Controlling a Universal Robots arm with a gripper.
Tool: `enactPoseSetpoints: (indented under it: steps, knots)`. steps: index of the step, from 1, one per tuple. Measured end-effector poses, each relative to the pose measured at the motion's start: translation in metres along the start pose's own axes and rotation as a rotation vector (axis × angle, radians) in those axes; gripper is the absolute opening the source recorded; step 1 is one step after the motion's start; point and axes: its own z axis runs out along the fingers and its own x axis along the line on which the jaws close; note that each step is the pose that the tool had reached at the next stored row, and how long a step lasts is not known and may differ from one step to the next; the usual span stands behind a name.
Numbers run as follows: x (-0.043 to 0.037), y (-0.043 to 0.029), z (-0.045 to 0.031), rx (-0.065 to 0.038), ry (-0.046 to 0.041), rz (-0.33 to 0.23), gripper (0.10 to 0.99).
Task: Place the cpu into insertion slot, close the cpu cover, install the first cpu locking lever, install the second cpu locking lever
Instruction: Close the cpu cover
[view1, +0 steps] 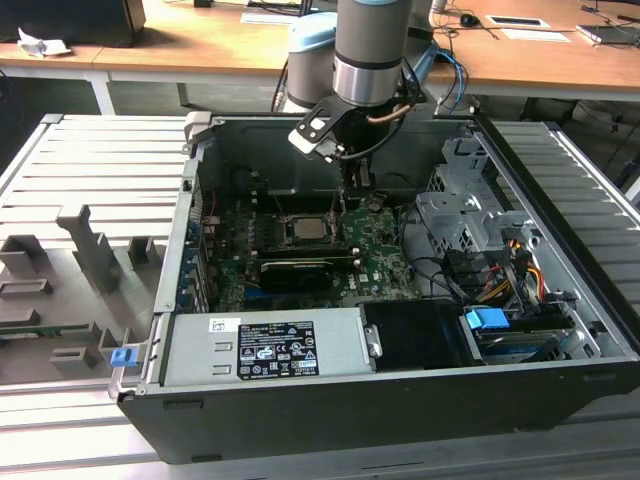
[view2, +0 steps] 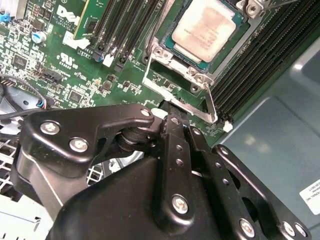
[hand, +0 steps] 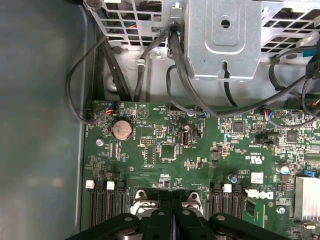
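You have even, bright room light in the exterior view; the case (view1: 330, 425) interior sits darker. Second wrist view: soft glare on the cpu (view2: 207, 31), gripper (view2: 171, 111) nearly black, highlights only on its screws.

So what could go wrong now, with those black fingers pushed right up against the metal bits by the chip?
1. The gripper has its closed fingertips at the thin metal lever beside the cpu. If they slip off, the lever might snap away instead of latching.
2. A slip could also drag the tips across the small parts on the green board right next to them.
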Motion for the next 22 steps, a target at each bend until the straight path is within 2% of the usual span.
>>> enactPoseSetpoints:
  steps: [2,5,8,10,17,20,22]
  knots:
    - [0.0002,-0.0041,-0.0001,0.0,0.0,0.0,0.106]
    - [0.0006,-0.015,0.0,0.0,-0.0002,0.0,0.106]
    - [0.0009,-0.0198,0.0007,0.0,0.0004,0.0,0.106]
    - [0.0016,-0.0281,0.0039,0.0,0.0004,0.0,0.106]
    - [0.0018,-0.0334,0.0043,0.0,0.0004,0.0,0.106]
    - [0.002,-0.039,0.004,0.0,0.0004,0.0,0.106]
    - [0.002,-0.0397,0.004,0.0,0.0003,0.0,0.106]
